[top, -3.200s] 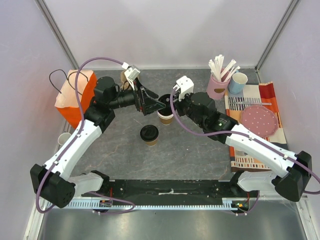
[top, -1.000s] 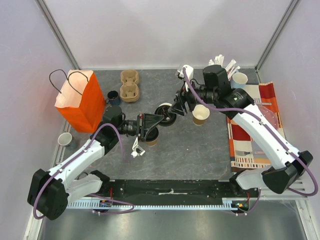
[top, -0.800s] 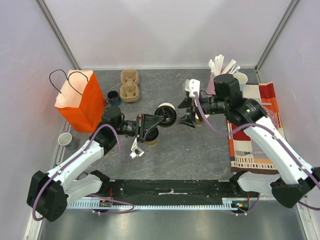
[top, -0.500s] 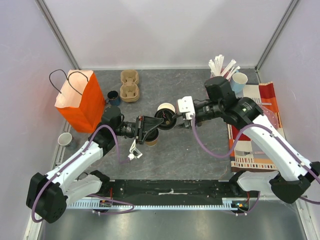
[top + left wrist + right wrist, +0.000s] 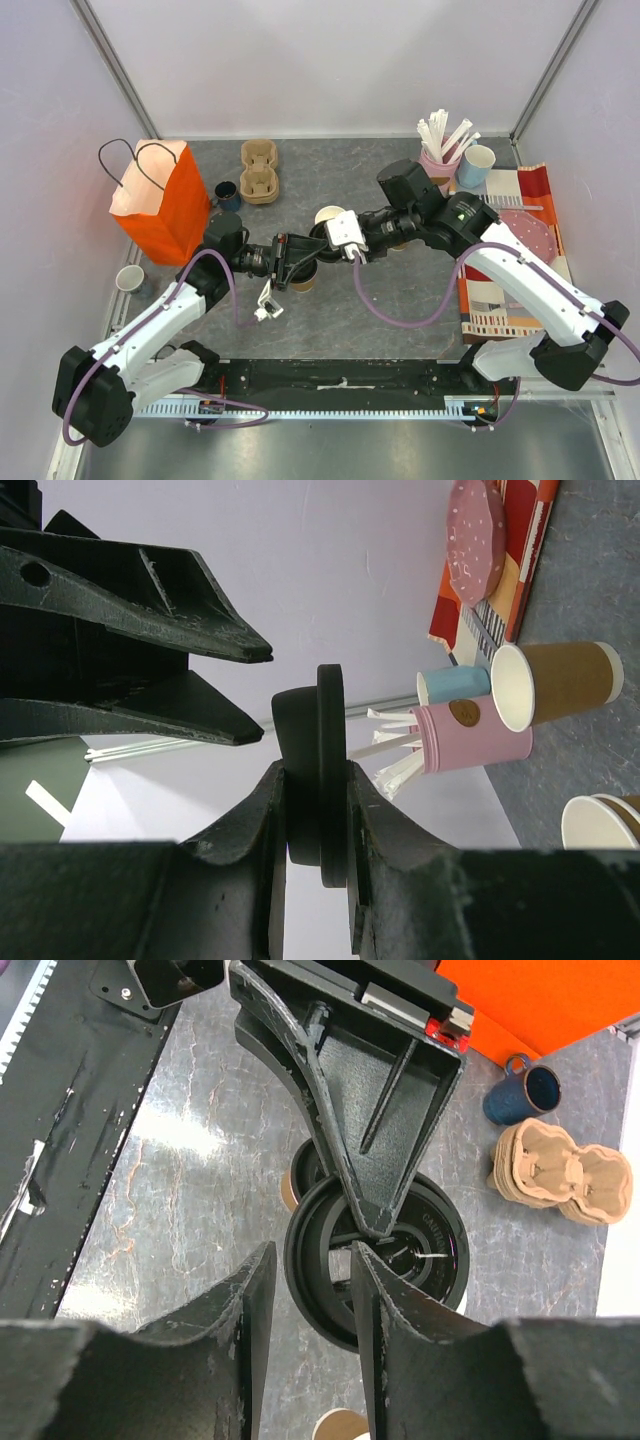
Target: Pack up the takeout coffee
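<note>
My left gripper (image 5: 318,780) is shut on a round black lid (image 5: 320,720) and holds it roughly flat above the table. My right gripper (image 5: 312,1260) faces it, jaws apart above the lid, with a gap still showing. Below them stands a lidded kraft cup (image 5: 300,278). Two open kraft cups stand nearby, one (image 5: 328,214) behind the grippers and one (image 5: 560,685) mostly hidden under my right arm in the top view. In the top view the left gripper (image 5: 312,247) and right gripper (image 5: 330,243) meet at mid-table.
An orange paper bag (image 5: 155,205) stands at the left, with pulp cup carriers (image 5: 258,170) and a dark blue mug (image 5: 226,192) to its right. A pink cup of stirrers (image 5: 437,172), a light blue cup (image 5: 477,165), a pink plate (image 5: 525,228) and a striped cloth (image 5: 500,300) are at the right.
My right arm has swung left, away from the open cup, and up to the lid, its jaws narrowing above it. My left gripper has kept the lid almost still.
</note>
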Action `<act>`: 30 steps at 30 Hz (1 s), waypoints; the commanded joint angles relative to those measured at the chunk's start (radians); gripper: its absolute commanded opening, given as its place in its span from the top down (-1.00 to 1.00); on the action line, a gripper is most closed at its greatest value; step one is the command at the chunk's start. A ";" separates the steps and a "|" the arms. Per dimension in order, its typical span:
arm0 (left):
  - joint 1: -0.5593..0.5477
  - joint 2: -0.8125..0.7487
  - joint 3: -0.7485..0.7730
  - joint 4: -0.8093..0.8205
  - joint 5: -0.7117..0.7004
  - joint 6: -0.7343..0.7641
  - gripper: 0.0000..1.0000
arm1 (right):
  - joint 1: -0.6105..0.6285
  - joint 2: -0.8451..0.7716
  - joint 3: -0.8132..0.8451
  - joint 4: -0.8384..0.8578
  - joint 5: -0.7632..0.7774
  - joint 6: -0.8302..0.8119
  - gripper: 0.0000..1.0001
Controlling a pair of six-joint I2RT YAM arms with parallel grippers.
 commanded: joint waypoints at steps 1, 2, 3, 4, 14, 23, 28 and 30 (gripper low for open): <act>-0.002 -0.014 0.043 -0.007 0.059 0.258 0.96 | 0.028 0.027 0.050 -0.036 0.033 -0.049 0.16; -0.002 -0.015 0.042 -0.006 0.059 0.259 0.96 | 0.029 0.028 0.047 -0.034 0.042 -0.054 0.17; -0.002 -0.015 0.042 -0.007 0.061 0.258 0.96 | 0.031 0.031 0.044 -0.036 0.048 -0.054 0.18; -0.002 -0.017 0.042 -0.006 0.064 0.259 0.96 | 0.032 0.033 0.045 -0.039 0.062 -0.052 0.19; -0.003 -0.021 0.042 -0.030 0.081 0.296 0.96 | 0.039 0.041 0.030 -0.054 0.099 -0.040 0.56; -0.006 -0.011 0.039 -0.039 0.059 0.324 0.46 | 0.043 0.035 0.007 -0.011 0.139 0.023 1.00; -0.005 0.003 0.024 -0.039 -0.023 0.342 -0.70 | 0.040 0.033 -0.013 0.032 0.251 0.104 1.00; -0.006 -0.006 0.017 -0.038 -0.055 0.332 -0.88 | 0.039 0.030 -0.033 0.047 0.288 0.132 1.00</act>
